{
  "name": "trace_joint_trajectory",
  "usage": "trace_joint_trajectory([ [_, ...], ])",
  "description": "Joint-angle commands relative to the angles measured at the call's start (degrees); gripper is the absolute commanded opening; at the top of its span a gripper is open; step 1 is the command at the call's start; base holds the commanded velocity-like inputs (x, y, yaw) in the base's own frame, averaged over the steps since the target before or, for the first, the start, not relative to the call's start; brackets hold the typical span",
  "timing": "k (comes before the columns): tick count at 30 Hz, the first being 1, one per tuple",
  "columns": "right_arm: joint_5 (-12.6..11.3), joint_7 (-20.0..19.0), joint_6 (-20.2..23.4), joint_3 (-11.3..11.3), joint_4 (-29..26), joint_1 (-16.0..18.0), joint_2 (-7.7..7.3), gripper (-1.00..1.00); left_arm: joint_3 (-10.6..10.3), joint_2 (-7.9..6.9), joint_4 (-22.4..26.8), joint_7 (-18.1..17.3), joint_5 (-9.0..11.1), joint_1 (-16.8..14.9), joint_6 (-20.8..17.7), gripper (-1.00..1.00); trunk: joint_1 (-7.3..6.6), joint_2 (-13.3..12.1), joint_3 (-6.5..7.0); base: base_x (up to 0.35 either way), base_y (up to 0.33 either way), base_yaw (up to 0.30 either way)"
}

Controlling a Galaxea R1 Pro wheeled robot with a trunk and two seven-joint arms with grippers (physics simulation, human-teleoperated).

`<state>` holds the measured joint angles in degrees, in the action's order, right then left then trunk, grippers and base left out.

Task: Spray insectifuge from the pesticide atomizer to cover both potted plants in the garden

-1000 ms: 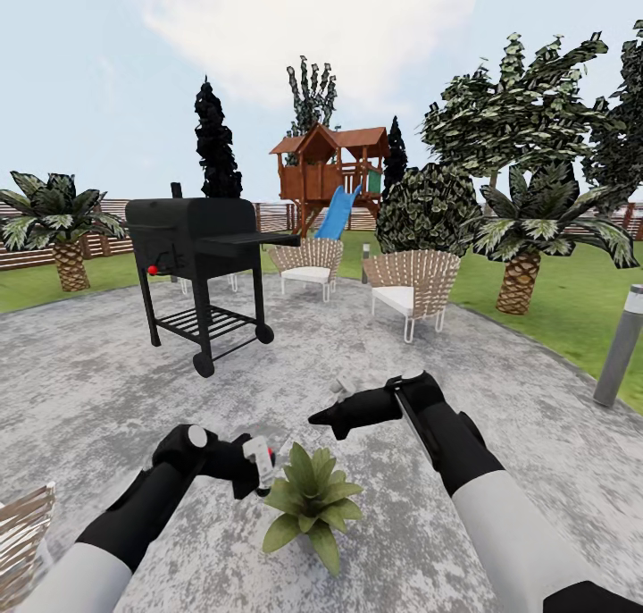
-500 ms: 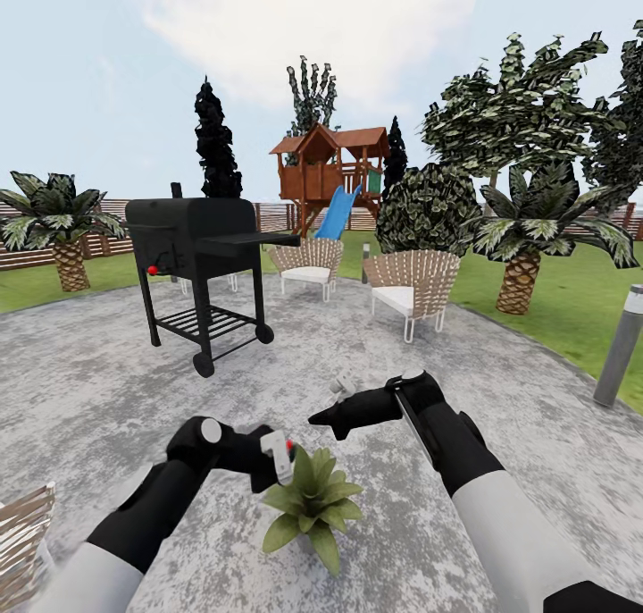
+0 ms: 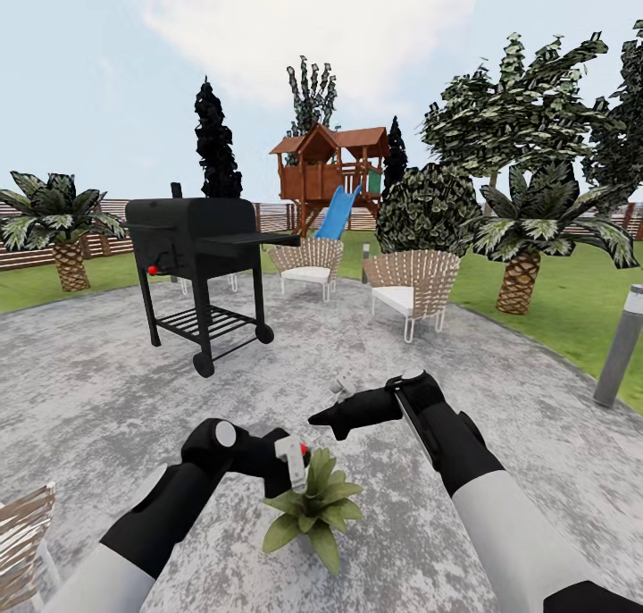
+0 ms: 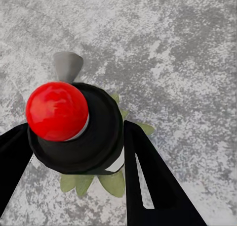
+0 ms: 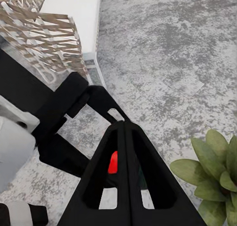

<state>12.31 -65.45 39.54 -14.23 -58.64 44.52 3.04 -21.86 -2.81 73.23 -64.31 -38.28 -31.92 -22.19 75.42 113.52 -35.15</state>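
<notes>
We hold the pesticide atomizer (image 3: 292, 459) clenched in the left gripper (image 3: 284, 466), directly over the near potted plant (image 3: 313, 504) on the paved patio (image 3: 107, 390). In the left wrist view the fingers (image 4: 148, 181) bracket the bottle, its red cap (image 4: 57, 111) towards the camera, and green leaves (image 4: 114, 182) peek out beneath. We judge the bottle sits here so that spray falls onto the rosette. Coverage cannot be judged; no mist is visible. The right gripper (image 3: 323, 415) hangs beyond the plant, pressed shut on nothing, its fingers (image 5: 126, 181) meeting at a point. We read it as parked clear of the spray path. A second potted plant is not identifiable among grill (image 3: 198, 238), chairs (image 3: 409, 289) and palms (image 3: 522, 229).
</notes>
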Motion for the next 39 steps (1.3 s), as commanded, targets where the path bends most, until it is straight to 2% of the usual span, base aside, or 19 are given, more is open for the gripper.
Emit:
trace_joint_trajectory([
  [1,0.4,-0.4,0.4,0.1,-0.1,0.0,0.01,-1.0,-0.1,-0.02,0.8,-0.2,-0.1,0.0,-0.6,-1.0,-0.01,0.0,-0.07,0.0,0.0,0.0],
  [14,0.4,-0.4,0.4,0.1,-0.1,0.0,-0.02,-1.0,0.0,0.0,1.6,-0.2,-0.4,-0.1,-0.6,-1.0,-0.01,0.0,-0.07,0.0,0.0,0.0],
  [17,0.4,-0.5,0.4,0.1,-0.1,0.0,-0.04,-1.0,0.0,0.0,1.6,-0.2,-2.9,-0.1,-0.7,-1.0,-0.01,0.0,-0.07,0.0,0.0,0.0],
  [20,0.4,-0.5,0.4,0.1,-0.1,0.0,-0.05,-1.0,0.0,0.06,1.6,-0.2,-4.4,-0.1,-0.7,-1.0,-0.01,0.0,-0.07,0.0,0.0,0.0],
  [29,0.4,-0.5,0.4,0.1,-0.1,0.0,-0.05,-1.0,0.1,0.06,1.6,-0.2,-4.6,-0.1,-0.8,-1.0,-0.01,0.0,-0.07,0.0,0.0,0.0],
  [34,0.4,-0.5,0.4,0.1,-0.1,0.0,-0.05,-1.0,0.1,0.09,1.6,-2.6,-4.7,-0.2,-0.8,-1.0,-0.01,0.0,-0.07,0.0,0.0,0.0],
  [39,0.4,-0.5,0.4,0.1,-0.1,0.0,-0.05,-1.0,0.1,0.01,1.6,-3.1,-4.7,-0.2,-0.8,-1.0,-0.01,0.0,-0.07,0.0,0.0,0.0],
])
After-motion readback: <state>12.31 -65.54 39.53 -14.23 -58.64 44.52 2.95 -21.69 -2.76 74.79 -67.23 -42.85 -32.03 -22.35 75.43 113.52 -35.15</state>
